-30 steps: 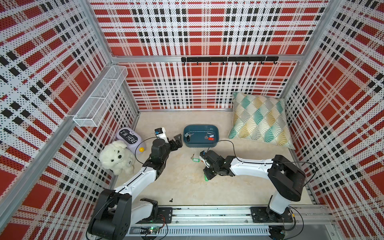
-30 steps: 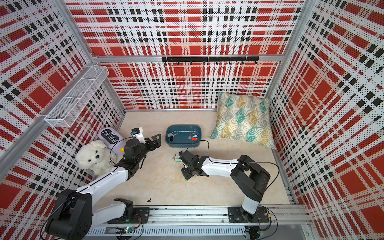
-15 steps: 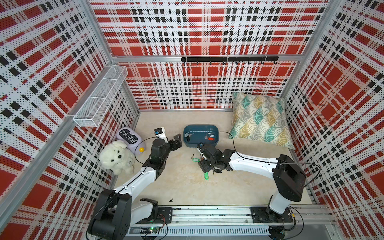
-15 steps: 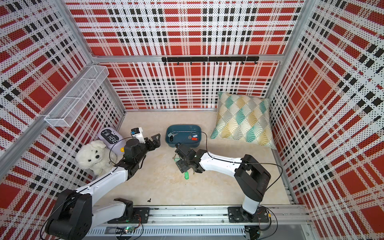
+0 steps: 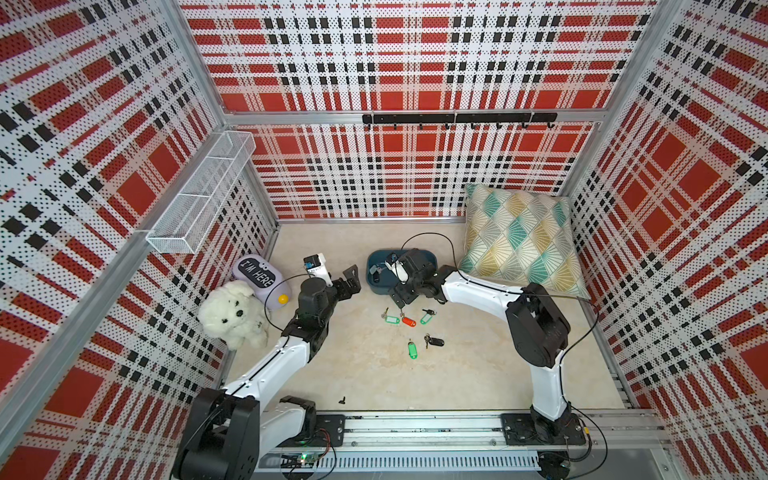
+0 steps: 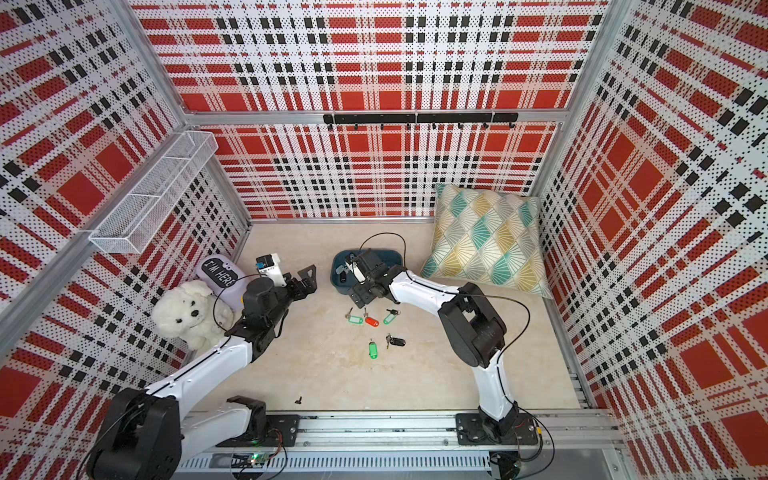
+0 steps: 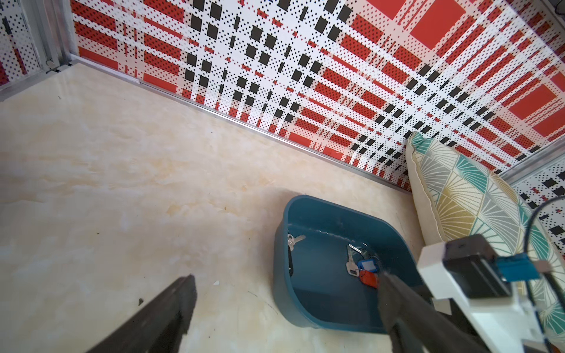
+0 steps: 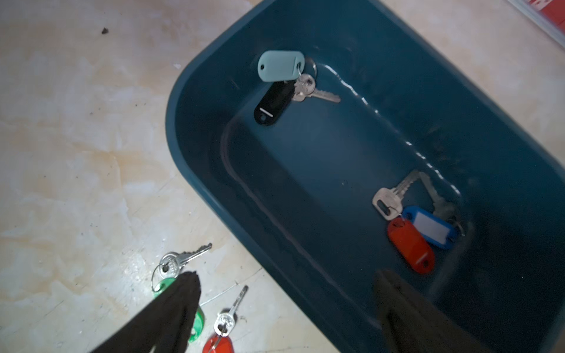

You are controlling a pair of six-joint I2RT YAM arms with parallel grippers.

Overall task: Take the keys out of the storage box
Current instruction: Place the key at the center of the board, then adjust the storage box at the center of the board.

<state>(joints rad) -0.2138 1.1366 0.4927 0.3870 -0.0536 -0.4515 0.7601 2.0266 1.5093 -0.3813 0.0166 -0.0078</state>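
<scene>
The teal storage box [image 5: 376, 286] [image 8: 214, 128] sits mid-floor, beside the pillow. Inside it lie keys with a pale tag [image 8: 281, 65], a black tag [image 8: 273, 104], a red tag [image 8: 411, 244] and a blue tag [image 8: 431, 226]. Several keys lie on the floor in front of it, with green [image 5: 390, 320], red [image 5: 409, 321] and black [image 5: 435, 342] tags. My right gripper [image 5: 401, 296] [image 8: 287, 284] is open and empty above the box's near rim, one finger over the floor, one over the box. My left gripper [image 5: 350, 281] [image 7: 284, 293] hangs open and empty left of the box.
A patterned pillow [image 5: 519, 237] leans in the back right corner. A white plush dog [image 5: 232, 311] and a lilac "I'M HERE" object [image 5: 259, 276] sit at the left wall under a wire basket [image 5: 199, 199]. A black hook rail [image 5: 457, 118] is on the back wall.
My right gripper opened and left a green-tagged key on the floor, then moved back up to the box's near rim. The left arm has not moved.
</scene>
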